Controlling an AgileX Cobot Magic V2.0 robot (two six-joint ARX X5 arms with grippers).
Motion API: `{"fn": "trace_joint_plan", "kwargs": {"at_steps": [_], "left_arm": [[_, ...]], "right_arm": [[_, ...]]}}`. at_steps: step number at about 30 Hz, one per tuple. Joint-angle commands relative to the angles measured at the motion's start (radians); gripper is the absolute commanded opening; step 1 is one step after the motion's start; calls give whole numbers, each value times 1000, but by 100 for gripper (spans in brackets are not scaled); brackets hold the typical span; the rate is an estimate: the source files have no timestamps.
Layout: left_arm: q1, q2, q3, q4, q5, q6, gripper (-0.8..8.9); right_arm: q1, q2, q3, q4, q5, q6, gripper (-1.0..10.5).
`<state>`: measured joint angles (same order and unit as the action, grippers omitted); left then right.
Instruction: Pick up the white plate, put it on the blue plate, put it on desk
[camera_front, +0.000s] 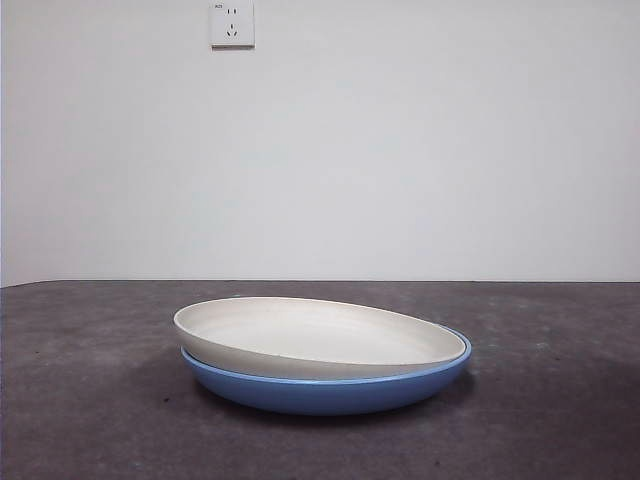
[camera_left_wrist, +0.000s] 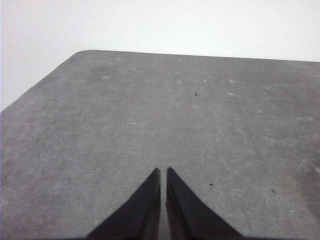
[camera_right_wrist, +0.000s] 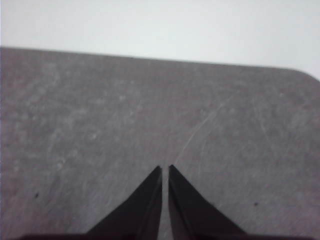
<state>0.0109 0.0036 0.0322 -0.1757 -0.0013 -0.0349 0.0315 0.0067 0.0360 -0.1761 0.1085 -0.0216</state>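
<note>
Two plates sit together in the middle of the counter (camera_front: 90, 400), seen from the front. The white plate (camera_front: 320, 335) lies inside the blue plate (camera_front: 330, 392). The white plate does not lie flat. It tips a little, so its left side sits higher than its right side. Its left edge sticks out past the rim of the blue plate, while on the right the blue rim shows just outside the white one. The blue plate rests right on the counter and looks shiny. The white plate looks dull and creamy inside.

Behind the counter stands a plain white wall (camera_front: 400, 150). A white power socket (camera_front: 232, 24) is fixed high on that wall, above the plates.

No arm shows in the front view. Nothing touches the plates.

The left gripper (camera_left_wrist: 163, 172) hangs over a bare part of the counter, near a rounded corner of it. Its two black jaws are pressed close together with only a thin slit between them, and they hold nothing. No plate shows in the left wrist view.

The right gripper (camera_right_wrist: 165, 170) also hangs over bare counter, near another rounded corner. Its jaws are pressed close together too, and they hold nothing. No plate shows in the right wrist view either.
</note>
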Motion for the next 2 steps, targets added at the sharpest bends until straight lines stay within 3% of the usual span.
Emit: {"fn": "trace_joint_plan", "kwargs": {"at_steps": [1,2], "left_arm": [[1,0,-21,15,-2,12,20],[1,0,-21,15,-2,12,20]], "right_arm": [[15,-3,-24,1,4,14,19],[21,-3,-24,7,4,14,19]]}}
